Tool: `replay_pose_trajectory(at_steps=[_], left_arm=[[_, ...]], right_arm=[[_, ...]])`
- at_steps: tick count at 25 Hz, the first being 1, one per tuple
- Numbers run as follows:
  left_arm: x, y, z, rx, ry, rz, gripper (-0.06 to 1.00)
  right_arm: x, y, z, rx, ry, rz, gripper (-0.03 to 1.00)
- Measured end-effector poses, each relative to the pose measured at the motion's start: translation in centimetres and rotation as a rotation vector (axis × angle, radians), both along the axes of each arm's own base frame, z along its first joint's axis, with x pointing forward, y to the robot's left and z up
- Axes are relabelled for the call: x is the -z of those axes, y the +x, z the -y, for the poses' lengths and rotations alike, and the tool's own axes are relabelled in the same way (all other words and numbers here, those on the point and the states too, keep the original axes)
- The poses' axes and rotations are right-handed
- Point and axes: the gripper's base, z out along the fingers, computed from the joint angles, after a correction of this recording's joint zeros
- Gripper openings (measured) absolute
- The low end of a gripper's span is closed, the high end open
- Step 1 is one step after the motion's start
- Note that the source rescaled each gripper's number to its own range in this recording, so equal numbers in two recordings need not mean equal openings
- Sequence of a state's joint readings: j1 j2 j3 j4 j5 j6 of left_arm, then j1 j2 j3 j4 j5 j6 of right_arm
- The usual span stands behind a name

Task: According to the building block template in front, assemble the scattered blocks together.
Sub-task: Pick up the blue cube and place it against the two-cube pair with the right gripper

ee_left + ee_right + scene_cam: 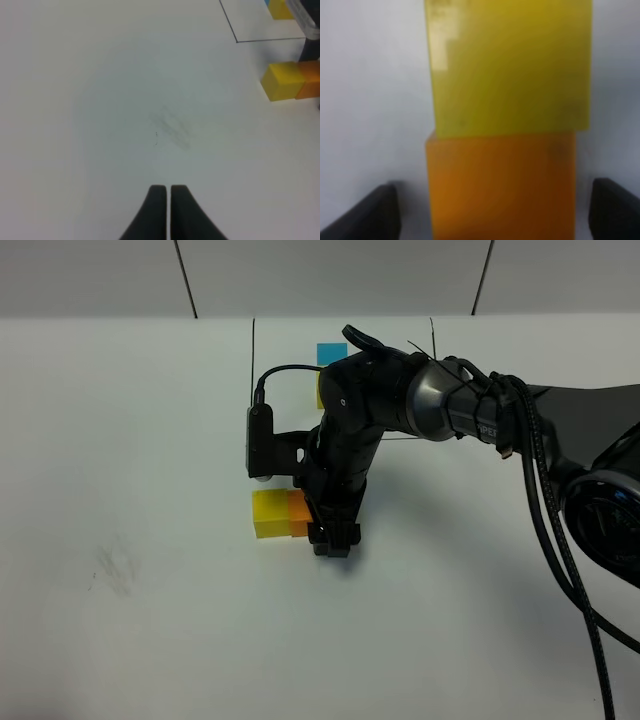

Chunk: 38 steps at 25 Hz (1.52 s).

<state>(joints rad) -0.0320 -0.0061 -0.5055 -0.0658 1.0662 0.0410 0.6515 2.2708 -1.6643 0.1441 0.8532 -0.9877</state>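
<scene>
A: State of right gripper (495, 197)?
B: Spread wide, straddling orange cube (500, 185) with a gap on either side; nothing gripped.
A: Beyond that cube?
B: Pressed face to face against yellow cube (510, 65), both flat on white table (120, 440). Farther back, framed template (331, 353), partly hidden by the arm (400, 400).
A: And left gripper (166, 189)?
B: Pinched shut, empty, well apart from the pair.
</scene>
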Motion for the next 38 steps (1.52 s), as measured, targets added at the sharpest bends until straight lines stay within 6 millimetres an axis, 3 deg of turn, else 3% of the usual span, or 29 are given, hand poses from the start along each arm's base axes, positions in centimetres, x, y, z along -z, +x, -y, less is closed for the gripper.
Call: replay_pose_trajectory(at_steps=[10,13,16,20,22,28,38], left_arm=[[0.0,0.0,0.0,0.000,0.000,0.000,0.00],[0.0,0.0,0.0,0.000,0.000,0.000,0.00],[0.0,0.0,0.0,0.000,0.000,0.000,0.00],[0.0,0.0,0.0,0.000,0.000,0.000,0.00],[0.0,0.0,0.0,0.000,0.000,0.000,0.00],[0.0,0.0,0.0,0.000,0.000,0.000,0.00],[0.0,0.0,0.0,0.000,0.000,0.000,0.00]], right_arm=[[-6.7,-0.1,1.5,0.039,-0.036,0.141,0.86],[-8.7,-0.3,2.2,0.066,-0.056,0.186,0.79],[-10.1,-0.5,2.8,0.106,-0.085,0.208,0.59],[-10.9,-0.7,3.6,0.172,-0.122,0.205,0.13],[-10.9,-0.6,3.9,0.211,-0.129,0.199,0.05],[-10.8,0.5,6.1,0.386,-0.122,0.149,0.01],[-11.3,1.8,11.9,0.601,-0.153,0.062,0.01]])
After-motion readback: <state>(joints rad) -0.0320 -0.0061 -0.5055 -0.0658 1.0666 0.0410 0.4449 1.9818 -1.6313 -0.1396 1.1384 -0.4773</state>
